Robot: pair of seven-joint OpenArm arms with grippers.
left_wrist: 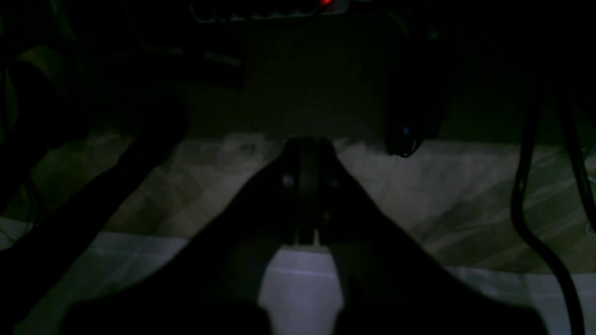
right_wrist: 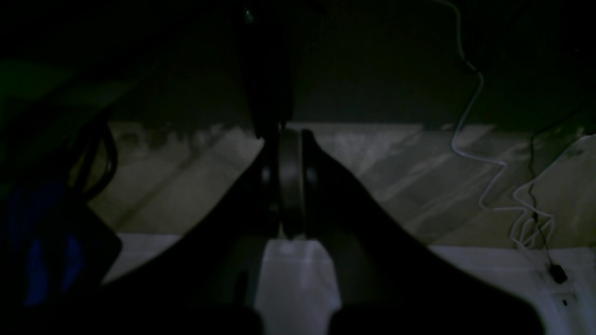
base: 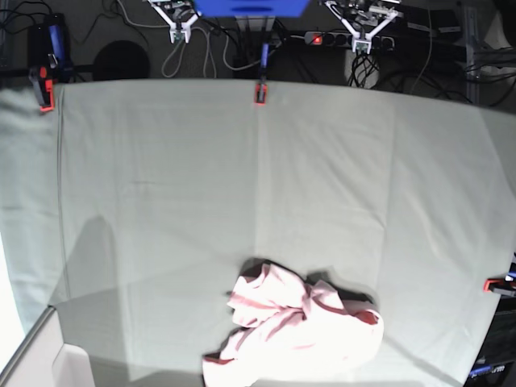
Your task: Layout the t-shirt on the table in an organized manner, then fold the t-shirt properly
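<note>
Evidently the layout step has not begun: the t-shirt (base: 294, 330) lies crumpled at the lower centre of the table (base: 161, 185). Both the left gripper (base: 363, 40) and right gripper (base: 179, 31), at the top edge, are fully closed and empty, well apart from the shirt. Next move, in my judgement: reach down and grasp an edge.
</note>
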